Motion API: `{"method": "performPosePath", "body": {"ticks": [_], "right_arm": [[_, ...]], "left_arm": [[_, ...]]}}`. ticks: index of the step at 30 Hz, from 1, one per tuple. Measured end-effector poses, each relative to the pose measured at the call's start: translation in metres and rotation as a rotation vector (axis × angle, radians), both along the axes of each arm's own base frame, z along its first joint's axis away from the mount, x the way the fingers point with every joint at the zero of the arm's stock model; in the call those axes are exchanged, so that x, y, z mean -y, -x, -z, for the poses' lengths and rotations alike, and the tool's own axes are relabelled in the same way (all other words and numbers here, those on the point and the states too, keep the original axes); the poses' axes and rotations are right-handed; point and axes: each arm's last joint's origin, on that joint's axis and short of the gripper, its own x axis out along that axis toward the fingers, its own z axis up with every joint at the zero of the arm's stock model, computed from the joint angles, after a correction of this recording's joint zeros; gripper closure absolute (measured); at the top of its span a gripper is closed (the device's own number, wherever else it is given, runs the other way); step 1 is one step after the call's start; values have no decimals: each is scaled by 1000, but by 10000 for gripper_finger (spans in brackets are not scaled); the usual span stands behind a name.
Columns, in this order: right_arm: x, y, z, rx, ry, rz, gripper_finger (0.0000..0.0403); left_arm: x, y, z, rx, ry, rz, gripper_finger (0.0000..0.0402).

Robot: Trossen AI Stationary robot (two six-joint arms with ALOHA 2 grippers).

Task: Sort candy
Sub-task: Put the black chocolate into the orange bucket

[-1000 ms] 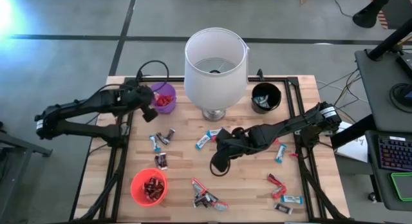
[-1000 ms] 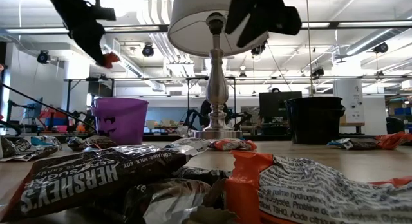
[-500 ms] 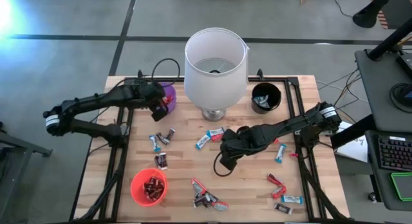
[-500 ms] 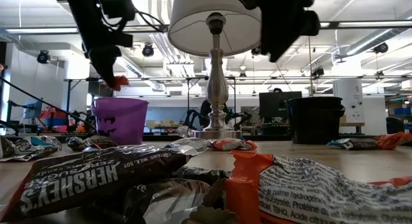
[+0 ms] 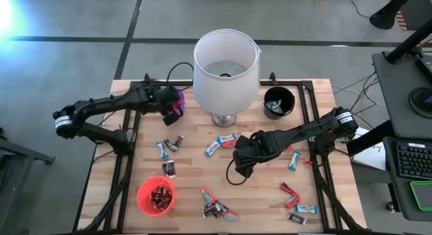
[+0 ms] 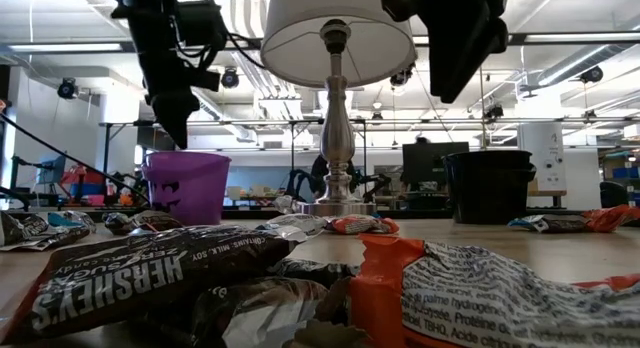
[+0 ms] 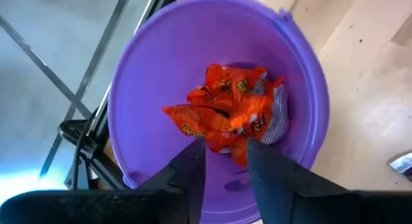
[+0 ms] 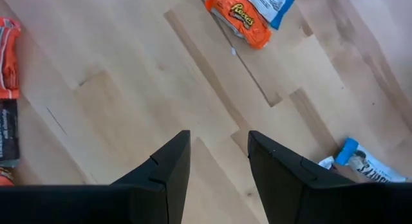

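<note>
While our left pincer [image 7: 224, 161] hovers over the purple cup [image 5: 175, 102] at upper left of the high view, its fingers stand parted and empty above orange candy [image 7: 226, 112] lying inside. Our right pincer [image 8: 217, 161], open and empty, hangs over bare counter [image 5: 260, 191] near centre. More candy [image 5: 217, 206] lies scattered across the wood.

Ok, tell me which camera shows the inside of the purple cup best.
The left wrist view: it looks straight down into the purple cup, showing orange-wrapped candy piled inside. The high view shows only a sliver of the cup beside the left gripper. The low view shows only its outer wall. The right wrist view misses it.
</note>
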Motion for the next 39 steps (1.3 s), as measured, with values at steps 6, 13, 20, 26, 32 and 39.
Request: {"method": "performPosePath", "body": {"ticks": [6, 13, 20, 26, 32, 39], "right_arm": [[6, -2, 0, 15, 55, -21, 253], [8, -6, -1, 52, 48, 9, 251], [7, -9, 0, 68, 55, -7, 221], [8, -9, 0, 70, 67, 6, 192], [8, -9, 0, 71, 66, 7, 188], [8, -9, 0, 71, 64, 14, 188]], "left_arm": [[2, 2, -25, 105, -24, -2, 299], [15, 22, -55, 218, 50, 70, 299], [31, 43, -64, 287, 220, 139, 299], [38, 45, -66, 395, 366, 109, 286], [48, 37, -60, 403, 432, 53, 252], [65, 24, -23, 363, 536, -53, 243]]}}
